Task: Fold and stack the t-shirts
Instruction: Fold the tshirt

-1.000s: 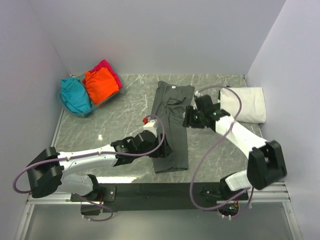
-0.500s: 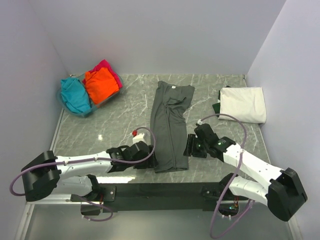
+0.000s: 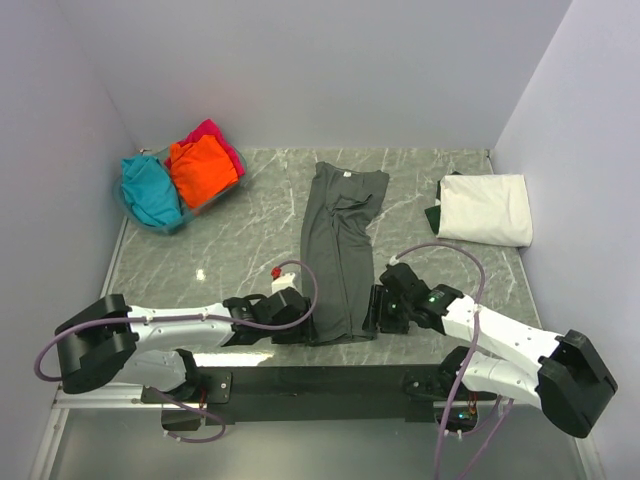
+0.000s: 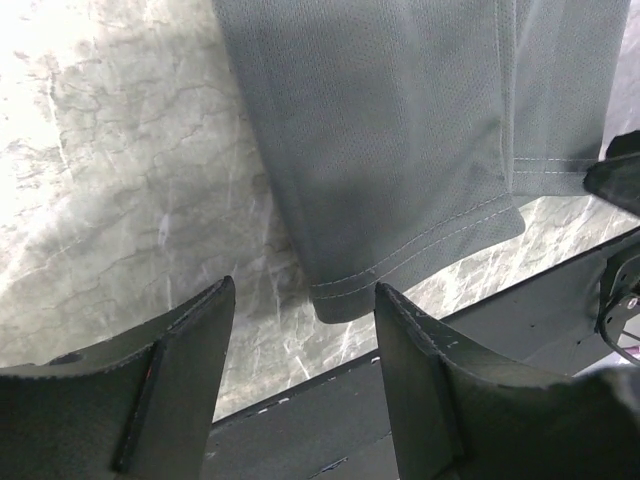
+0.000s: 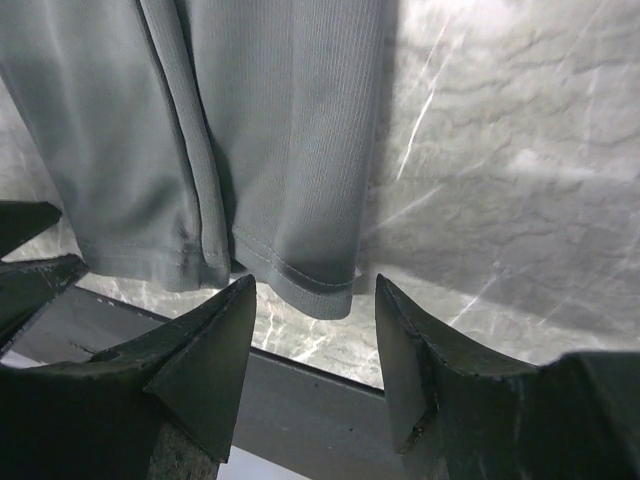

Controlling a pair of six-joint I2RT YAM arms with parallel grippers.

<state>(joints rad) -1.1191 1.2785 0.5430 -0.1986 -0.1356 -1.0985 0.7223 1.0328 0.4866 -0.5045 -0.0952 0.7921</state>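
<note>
The dark grey t-shirt (image 3: 340,250) lies folded into a long strip down the middle of the table, its white neck label at the far end. My left gripper (image 3: 300,330) is open beside its near left hem corner (image 4: 345,300). My right gripper (image 3: 375,318) is open beside its near right hem corner (image 5: 310,290). Neither holds cloth. A folded white t-shirt (image 3: 487,208) lies at the far right. Orange (image 3: 197,168), magenta (image 3: 215,135) and teal (image 3: 150,190) t-shirts sit in a basket at the far left.
The basket (image 3: 190,215) stands at the far left by the wall. A dark thing (image 3: 433,215) peeks from under the white shirt. A black rail (image 3: 320,380) runs along the table's near edge, just below the shirt's hem. Walls close in on three sides.
Both grippers have moved down the shirt's sides, from its middle to its near hem corners. The shirt has not visibly moved.
</note>
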